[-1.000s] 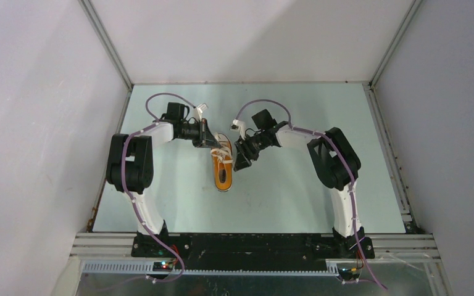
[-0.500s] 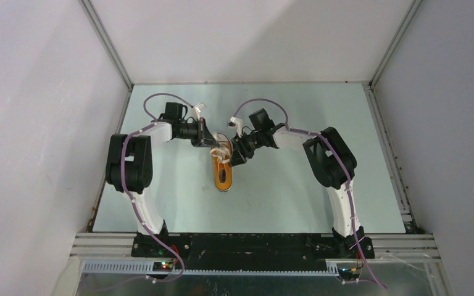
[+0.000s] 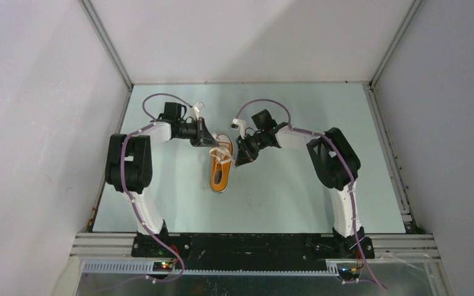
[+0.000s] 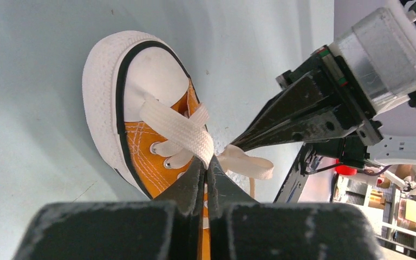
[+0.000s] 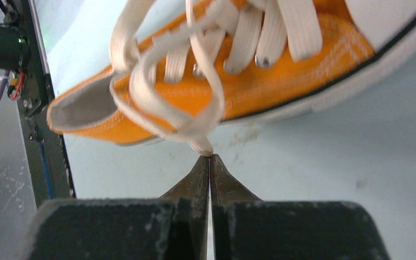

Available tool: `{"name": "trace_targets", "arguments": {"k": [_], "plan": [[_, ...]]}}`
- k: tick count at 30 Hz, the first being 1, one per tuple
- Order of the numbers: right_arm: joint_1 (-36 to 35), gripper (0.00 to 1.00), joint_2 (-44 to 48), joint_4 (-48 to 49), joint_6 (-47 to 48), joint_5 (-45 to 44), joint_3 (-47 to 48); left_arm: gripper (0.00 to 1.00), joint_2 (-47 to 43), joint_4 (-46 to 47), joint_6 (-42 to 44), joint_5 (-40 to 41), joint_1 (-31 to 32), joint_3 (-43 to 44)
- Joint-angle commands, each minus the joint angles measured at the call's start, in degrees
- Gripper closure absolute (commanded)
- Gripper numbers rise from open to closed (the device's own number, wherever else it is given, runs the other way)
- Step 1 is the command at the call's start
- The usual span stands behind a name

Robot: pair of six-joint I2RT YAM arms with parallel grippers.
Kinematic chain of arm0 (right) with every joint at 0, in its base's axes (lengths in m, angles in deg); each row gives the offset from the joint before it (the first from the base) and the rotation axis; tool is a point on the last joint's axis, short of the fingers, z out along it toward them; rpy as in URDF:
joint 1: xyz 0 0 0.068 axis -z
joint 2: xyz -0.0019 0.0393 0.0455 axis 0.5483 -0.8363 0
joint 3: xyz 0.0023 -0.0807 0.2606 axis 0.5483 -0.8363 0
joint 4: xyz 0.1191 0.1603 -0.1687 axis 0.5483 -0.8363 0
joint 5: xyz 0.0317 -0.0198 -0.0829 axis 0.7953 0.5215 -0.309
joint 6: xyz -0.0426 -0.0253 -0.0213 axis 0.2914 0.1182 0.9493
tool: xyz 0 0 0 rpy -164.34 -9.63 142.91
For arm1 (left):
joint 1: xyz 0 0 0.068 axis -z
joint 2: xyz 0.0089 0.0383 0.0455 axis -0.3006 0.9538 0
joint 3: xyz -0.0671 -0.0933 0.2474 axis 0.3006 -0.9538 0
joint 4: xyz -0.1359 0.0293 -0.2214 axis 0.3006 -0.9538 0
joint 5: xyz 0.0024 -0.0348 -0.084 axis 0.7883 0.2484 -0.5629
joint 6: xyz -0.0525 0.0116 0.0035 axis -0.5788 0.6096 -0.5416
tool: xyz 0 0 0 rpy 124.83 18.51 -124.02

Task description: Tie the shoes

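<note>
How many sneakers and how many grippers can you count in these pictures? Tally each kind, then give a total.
Orange sneaker: 1
Grippers: 2 (left gripper, right gripper), each shut on the white lace
Total: 3

The left end effector and right end effector flank the sneaker; heel side seemingly open.

The table is viewed from above, behind the arm bases. Both wrist views are set close against the sneaker, from opposite sides; it is shared by all.
</note>
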Motion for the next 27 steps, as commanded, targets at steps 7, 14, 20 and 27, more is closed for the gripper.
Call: {"name": "trace_targets", "arguments": {"k": [7, 14, 20, 27], "plan": [[6.4, 1.0, 12.3, -26.0, 24.3, -2.5, -1.4, 1.0, -7.6, -2.0, 1.4, 2.5, -2.9, 1.5], [10.3, 1.0, 18.0, -36.7, 29.8, -4.5, -1.8, 1.0, -14.6, -10.9, 9.8, 12.2, -4.8, -0.7], [16.2, 1.0, 22.9, -43.1, 30.9, -7.1, -3.3, 1.0, -15.8, -18.6, 14.5, 20.1, -5.7, -3.0], [22.0, 1.0, 24.4, -43.0, 29.4, -13.7, -6.9, 1.0, -18.3, -18.0, 15.4, 37.2, -8.1, -6.3]]}}
